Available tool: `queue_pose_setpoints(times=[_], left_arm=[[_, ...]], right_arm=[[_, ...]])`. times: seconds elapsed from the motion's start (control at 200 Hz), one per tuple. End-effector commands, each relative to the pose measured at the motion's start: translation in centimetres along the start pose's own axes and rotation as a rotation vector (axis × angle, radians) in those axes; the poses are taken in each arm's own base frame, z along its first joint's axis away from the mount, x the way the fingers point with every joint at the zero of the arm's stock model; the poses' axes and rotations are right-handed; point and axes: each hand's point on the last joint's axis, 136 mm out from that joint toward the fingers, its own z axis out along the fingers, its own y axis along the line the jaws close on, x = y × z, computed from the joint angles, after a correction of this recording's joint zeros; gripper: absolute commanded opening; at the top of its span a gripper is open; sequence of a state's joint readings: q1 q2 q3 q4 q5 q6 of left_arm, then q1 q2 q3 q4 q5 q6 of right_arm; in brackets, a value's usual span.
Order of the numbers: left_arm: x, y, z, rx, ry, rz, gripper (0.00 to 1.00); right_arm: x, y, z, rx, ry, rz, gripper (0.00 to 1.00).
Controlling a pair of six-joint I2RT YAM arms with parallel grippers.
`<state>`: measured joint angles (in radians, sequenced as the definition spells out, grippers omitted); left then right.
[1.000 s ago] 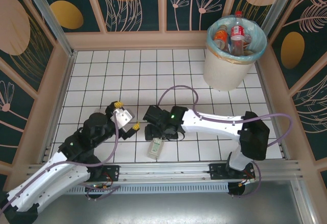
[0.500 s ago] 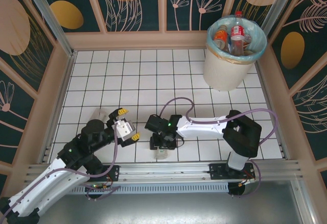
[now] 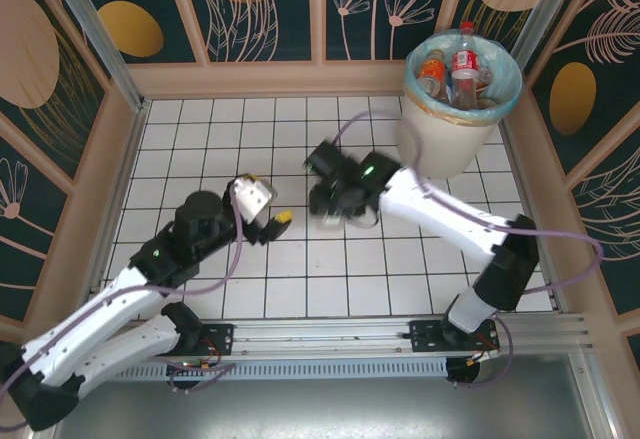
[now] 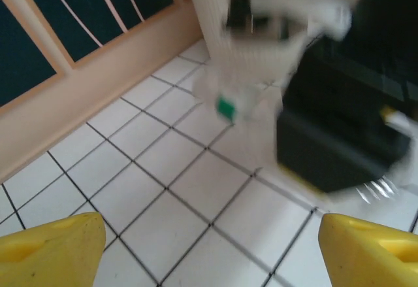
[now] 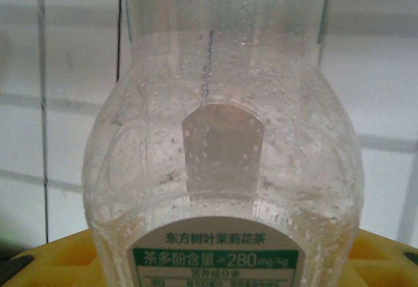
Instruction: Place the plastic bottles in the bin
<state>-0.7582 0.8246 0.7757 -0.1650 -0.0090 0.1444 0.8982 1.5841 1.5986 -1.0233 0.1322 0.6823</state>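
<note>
Overhead, shows right pincer (image 3: 336,202) blurred above the bench (image 3: 200,139), near the bin (image 3: 438,149) holding several bottles (image 3: 462,64). From the right wrist, reveals that pincer clamped on a clear green-labelled bottle (image 5: 222,169). From the left wrist, shows left pincer (image 4: 209,251) apart, empty.

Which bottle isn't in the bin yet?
The clear bottle with the green label, clamped by the right gripper out over the tiles. The red-labelled bottle and orange bottle already stand in the bin.
</note>
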Motion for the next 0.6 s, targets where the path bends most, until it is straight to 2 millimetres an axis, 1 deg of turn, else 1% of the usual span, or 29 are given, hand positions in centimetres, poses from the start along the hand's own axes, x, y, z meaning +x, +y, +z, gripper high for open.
queue_pose_setpoints(times=[0.0,0.08,0.11,0.115,0.125,0.14,0.155,0.17,0.255,0.35,0.44,0.505,0.596], left_arm=[[-4.8,2.3,1.2,-0.093,-0.094,-0.217,0.86],[-5.6,2.8,2.7,-0.117,-0.077,-0.252,0.86],[-5.0,2.7,3.5,-0.116,-0.052,-0.262,0.86],[-5.7,2.8,3.4,-0.114,-0.065,-0.266,0.86],[-6.1,2.8,3.4,-0.114,-0.070,-0.272,0.86],[-6.3,2.8,3.7,-0.110,-0.070,-0.279,0.86],[-6.6,2.8,3.8,-0.105,-0.071,-0.288,0.86],[-6.7,2.7,4.1,-0.099,-0.069,-0.297,0.86],[-7.8,1.7,5.0,-0.033,-0.065,-0.333,0.86],[-8.5,1.2,5.7,0.007,-0.068,-0.369,0.86],[-9.0,1.0,5.9,0.019,-0.080,-0.378,0.86],[-9.4,1.1,6.0,0.022,-0.087,-0.384,0.86],[-9.7,1.1,6.0,0.026,-0.095,-0.386,0.86]], right_arm=[[-7.0,-7.6,-8.8,0.219,-0.237,-0.053,0.45],[-11.6,-10.9,-13.6,0.296,-0.402,-0.010,0.45],[-13.1,-12.0,-15.0,0.316,-0.456,0.004,0.45],[-13.4,-12.2,-15.1,0.320,-0.464,0.006,0.45],[-13.8,-12.6,-15.6,0.327,-0.481,0.016,0.45],[-14.4,-13.2,-16.1,0.339,-0.501,0.024,0.45],[-14.8,-13.2,-16.5,0.341,-0.518,0.024,0.45],[-15.5,-14.5,-17.0,0.363,-0.538,0.052,0.45],[-18.1,-18.0,-18.8,0.462,-0.617,0.110,0.45],[-20.4,-20.8,-19.5,0.537,-0.683,0.146,0.44],[-22.2,-22.4,-19.5,0.579,-0.740,0.162,0.43],[-23.1,-23.5,-19.0,0.597,-0.771,0.177,0.43],[-24.2,-24.2,-17.9,0.600,-0.806,0.178,0.43]])
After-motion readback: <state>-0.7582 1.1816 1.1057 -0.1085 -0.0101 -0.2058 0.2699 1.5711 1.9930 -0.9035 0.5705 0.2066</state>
